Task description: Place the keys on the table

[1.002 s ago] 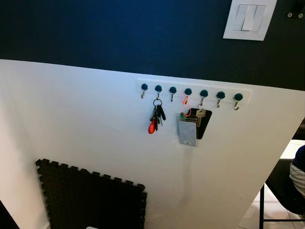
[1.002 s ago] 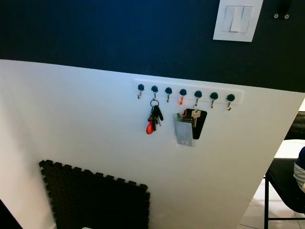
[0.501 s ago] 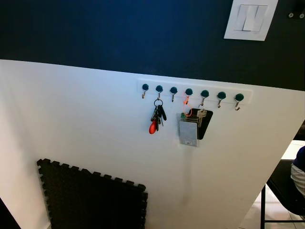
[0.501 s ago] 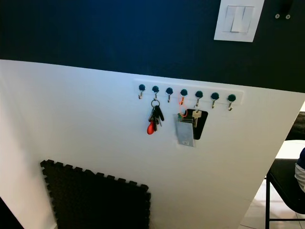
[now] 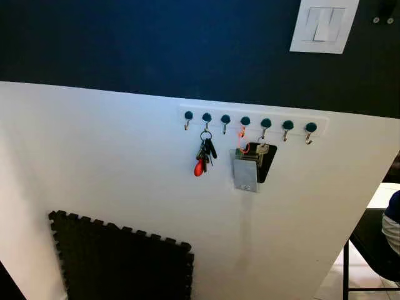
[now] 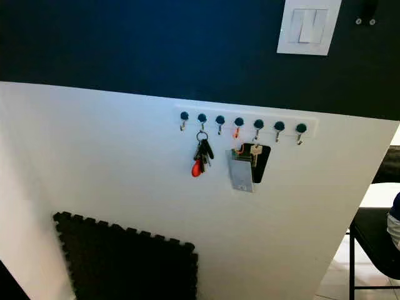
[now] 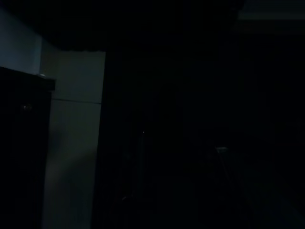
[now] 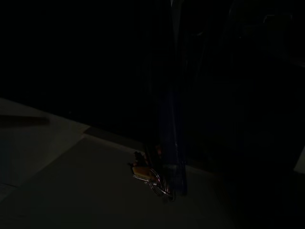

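Red-tagged keys (image 5: 202,155) hang untouched on the hook rail (image 5: 252,119), but another bunch is already at the right pincer's tips, to be placed on the table; either pincer's opening I cannot tell.

A white hook rail (image 5: 253,117) on the wall (image 5: 112,156) carries the things, with seven dark-knobbed hooks in a row. The second hook from the left holds other keys (image 5: 204,154), a bunch with a red fob. The fourth and fifth hooks hold an orange loop (image 5: 243,142), a grey card (image 5: 245,174), a single key (image 5: 262,149) and a black tag (image 5: 267,161), overlapping.
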Controlling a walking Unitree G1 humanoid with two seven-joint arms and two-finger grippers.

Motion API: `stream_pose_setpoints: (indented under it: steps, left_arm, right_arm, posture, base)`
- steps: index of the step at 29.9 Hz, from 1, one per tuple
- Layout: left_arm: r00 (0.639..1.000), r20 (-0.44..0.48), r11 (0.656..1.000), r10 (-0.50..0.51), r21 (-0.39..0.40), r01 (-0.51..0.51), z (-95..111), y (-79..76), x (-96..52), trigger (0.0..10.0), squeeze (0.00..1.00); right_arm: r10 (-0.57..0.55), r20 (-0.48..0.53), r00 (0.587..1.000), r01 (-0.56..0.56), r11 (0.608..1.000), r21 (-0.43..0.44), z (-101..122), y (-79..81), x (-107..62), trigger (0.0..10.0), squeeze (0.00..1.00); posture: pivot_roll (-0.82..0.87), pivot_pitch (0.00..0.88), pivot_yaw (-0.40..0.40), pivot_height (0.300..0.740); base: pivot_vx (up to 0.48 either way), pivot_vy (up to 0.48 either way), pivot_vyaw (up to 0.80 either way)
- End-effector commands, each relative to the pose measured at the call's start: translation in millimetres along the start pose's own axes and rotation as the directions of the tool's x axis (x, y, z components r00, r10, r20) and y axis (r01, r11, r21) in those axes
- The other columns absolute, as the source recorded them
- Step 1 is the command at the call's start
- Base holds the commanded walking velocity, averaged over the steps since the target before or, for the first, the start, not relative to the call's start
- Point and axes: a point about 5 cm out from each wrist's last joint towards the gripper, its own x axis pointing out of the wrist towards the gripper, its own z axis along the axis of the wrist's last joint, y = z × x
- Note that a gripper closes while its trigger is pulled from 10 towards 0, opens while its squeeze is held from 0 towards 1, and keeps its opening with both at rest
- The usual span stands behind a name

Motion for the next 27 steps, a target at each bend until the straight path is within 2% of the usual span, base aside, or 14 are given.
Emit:
stream_pose_setpoints:
  steps: [1,8,16,24,27]
  left_arm:
    - [1.000,0.003,1.000,-0.003,-0.009,0.003,0.3,0.2,0.1,10.0,0.00]
    - [0.999,0.036,0.999,0.010,-0.043,-0.009,3.6,6.4,0.0,10.0,0.00]
    - [1.000,0.024,0.999,0.003,-0.033,-0.003,2.5,11.1,-0.1,10.0,0.00]
    - [0.999,0.050,0.999,0.016,-0.044,-0.014,8.0,10.8,0.8,10.0,0.00]
    - [0.998,0.053,0.998,0.031,-0.064,-0.028,10.0,13.5,1.2,10.0,0.00]
  right_arm:
    - [-0.007,-0.020,1.000,0.007,1.000,0.006,-4.4,-0.6,-1.3,10.0,0.00]
    - [-0.005,-0.021,1.000,0.005,1.000,0.003,-5.8,-0.7,-2.1,10.0,0.00]
    - [-0.004,-0.010,1.000,0.004,1.000,0.000,-1.2,1.0,0.3,10.0,0.00]
    - [0.007,-0.003,1.000,-0.007,1.000,-0.022,5.0,0.5,2.9,10.0,0.00]
    - [0.031,-0.016,0.999,-0.032,0.998,-0.059,3.7,2.7,2.8,10.0,0.00]
  posture:
    - [0.04,0.004,0.011,0.740]
    - [0.05,0.015,0.011,0.740]
    - [0.04,0.034,0.012,0.740]
    - [0.05,0.014,-0.004,0.740]
    - [0.05,0.006,-0.009,0.740]
  base:
    - [0.000,0.000,0.00]
    - [0.000,0.000,0.00]
    - [0.000,0.000,0.00]
    - [0.000,0.000,0.00]
    - [0.000,0.000,0.00]
